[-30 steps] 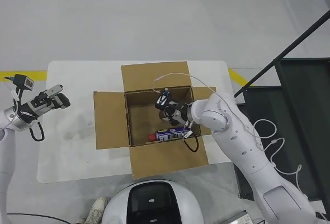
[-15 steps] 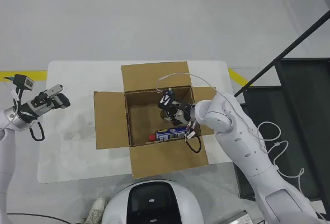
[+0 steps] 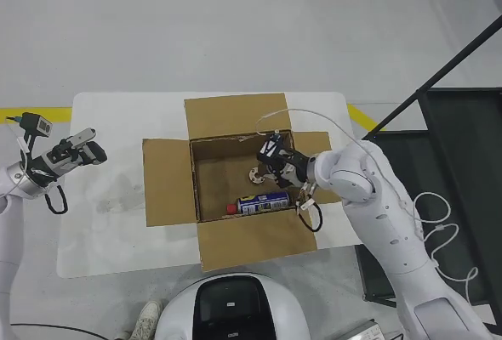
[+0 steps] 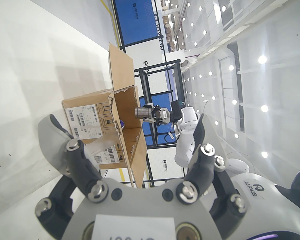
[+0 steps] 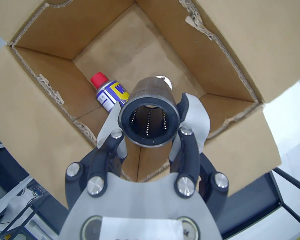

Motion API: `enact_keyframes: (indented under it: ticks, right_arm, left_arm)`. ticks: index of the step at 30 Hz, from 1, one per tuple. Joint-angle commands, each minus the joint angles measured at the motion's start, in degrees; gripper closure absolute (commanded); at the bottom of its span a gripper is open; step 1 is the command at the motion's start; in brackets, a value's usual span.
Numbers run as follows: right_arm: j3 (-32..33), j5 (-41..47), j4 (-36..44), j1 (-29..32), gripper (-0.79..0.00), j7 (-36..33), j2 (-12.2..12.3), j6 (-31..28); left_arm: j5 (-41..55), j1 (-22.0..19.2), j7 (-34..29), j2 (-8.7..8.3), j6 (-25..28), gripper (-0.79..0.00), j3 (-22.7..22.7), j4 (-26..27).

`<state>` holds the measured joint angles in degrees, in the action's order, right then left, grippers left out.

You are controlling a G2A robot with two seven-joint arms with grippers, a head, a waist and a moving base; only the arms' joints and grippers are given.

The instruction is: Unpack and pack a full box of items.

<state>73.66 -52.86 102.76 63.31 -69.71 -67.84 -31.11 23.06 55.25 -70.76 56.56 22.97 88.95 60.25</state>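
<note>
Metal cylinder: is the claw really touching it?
Touching. In the right wrist view the right gripper clamps the metal cylinder, a finger pressed against each side.

Right gripper point(image 5: 152, 113) clamped on a metal sleeve point(image 5: 150, 93), one finger point(image 5: 110, 123) pressed to each side, sleeve sticking out past the fingertips. Right arm point(image 3: 362, 183) bent at the elbow, wrist tipped downward. Left gripper point(image 4: 126, 126) spread wide, fingers point(image 4: 52, 131) well apart. Left arm point(image 3: 13, 183) held out to the side, gripper pointing sideways, roughly level.
</note>
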Motion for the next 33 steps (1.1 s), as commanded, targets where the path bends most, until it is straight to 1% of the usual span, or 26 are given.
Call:
enact_keyframes:
  ticks: [1, 5, 7, 10, 13, 19, 28, 33]
  right_arm:
    - [4.02, 1.17, 2.23, 1.9, 0.0, -1.21, 0.78, -0.82]
    - [10.34, 3.64, 4.41, 4.27, 0.0, -1.96, 1.99, -1.51]
    - [13.09, 4.38, 4.23, 5.11, 0.0, -1.97, 2.6, -1.49]
    - [16.89, 5.12, 1.12, 5.56, 0.0, -2.39, 3.41, -1.08]
    - [19.03, 4.95, -3.6, 4.55, 0.0, -2.29, 4.05, -1.18]
    - [19.71, 3.49, -11.62, 1.28, 0.0, -0.57, 4.93, -1.06]
    - [15.97, -0.59, -26.78, -6.81, 0.0, 4.83, 5.36, -0.05]
    - [15.05, -1.3, -33.6, -10.35, 0.0, 7.79, 5.64, -0.13]
  left_arm:
    - [0.0, 0.0, 0.0, 0.0, 0.0, -0.785, 0.0, 0.0]
    - [0.0, 0.0, 0.0, 0.0, 0.0, -0.785, 0.0, 0.0]
    - [0.0, 0.0, 0.0, 0.0, 0.0, -0.785, 0.0, 0.0]
    - [0.0, 0.0, 0.0, 0.0, 0.0, -0.785, 0.0, 0.0]
    - [0.0, 0.0, 0.0, 0.0, 0.0, -0.785, 0.0, 0.0]
    - [0.0, 0.0, 0.0, 0.0, 0.0, -0.785, 0.0, 0.0]
    - [0.0, 0.0, 0.0, 0.0, 0.0, -0.785, 0.0, 0.0]
    - [0.0, 0.0, 0.0, 0.0, 0.0, -0.785, 0.0, 0.0]
